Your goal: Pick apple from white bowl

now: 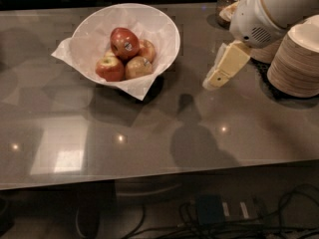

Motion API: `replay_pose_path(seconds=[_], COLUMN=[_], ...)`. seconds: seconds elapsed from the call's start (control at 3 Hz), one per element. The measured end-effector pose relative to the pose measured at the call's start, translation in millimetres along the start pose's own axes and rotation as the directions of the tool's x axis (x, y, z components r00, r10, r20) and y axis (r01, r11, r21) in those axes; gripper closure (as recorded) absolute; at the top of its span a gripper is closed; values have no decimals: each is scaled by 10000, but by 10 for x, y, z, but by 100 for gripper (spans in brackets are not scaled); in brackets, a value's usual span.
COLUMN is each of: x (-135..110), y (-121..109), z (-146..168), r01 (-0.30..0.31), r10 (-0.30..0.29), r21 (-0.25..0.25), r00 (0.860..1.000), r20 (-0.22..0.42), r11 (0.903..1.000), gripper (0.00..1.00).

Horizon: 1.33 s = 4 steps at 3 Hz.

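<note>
The white bowl (152, 20) sits near the far edge of the table (149, 148), a bit to the left of the middle. White paper (139, 88) lines it, and the corners of the paper poke out over the rim. The apple (124, 43) is the darkest red one. It lies on top of the pile in the bowl and has a small pale sticker on its side. Three yellower apples (110, 67) lie under and beside it, touching it.

The claw (214, 81) hangs over the table to the right of the bowl. It is between the bowl and the stack of plates (296, 59) at the right edge. It is tilted and points down toward the table. It is not touching the bowl or the apple. The claw is apart.

I think the apple is hard and a little heavy. Its skin looks smooth and shiny, so it could slip. A very hard squeeze might bruise it. It is round, so it could roll if it is only pushed.

The best place to hold it looks like its two sides, across the widest part. Coming down from above seems best, since it sits on top. The bowl wall is close behind it, and the other apples are just below. A poke could make them roll. The paper is soft and could get caught.
</note>
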<state>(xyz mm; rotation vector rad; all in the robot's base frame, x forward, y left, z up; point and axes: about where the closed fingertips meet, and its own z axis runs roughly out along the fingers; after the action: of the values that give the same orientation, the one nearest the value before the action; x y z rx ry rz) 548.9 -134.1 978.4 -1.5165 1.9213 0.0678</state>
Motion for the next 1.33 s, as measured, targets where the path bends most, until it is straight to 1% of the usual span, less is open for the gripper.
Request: replay_pose_path(seconds=[0.33,0.67,1.0,1.33], x=[-377,-691,-945,-1297], y=[-213,-401,-534,-580], z=[293,580,816,1046], r01=[-30,-216,-385,-291], r10=[28,232,444,473], r21=[16,-108,-306,-718], r00=[9954,9845,9737,9626], r20=[958,1741,2235,2669], r11=[10000,9997,9988,9970], gripper=[0,0,0,0])
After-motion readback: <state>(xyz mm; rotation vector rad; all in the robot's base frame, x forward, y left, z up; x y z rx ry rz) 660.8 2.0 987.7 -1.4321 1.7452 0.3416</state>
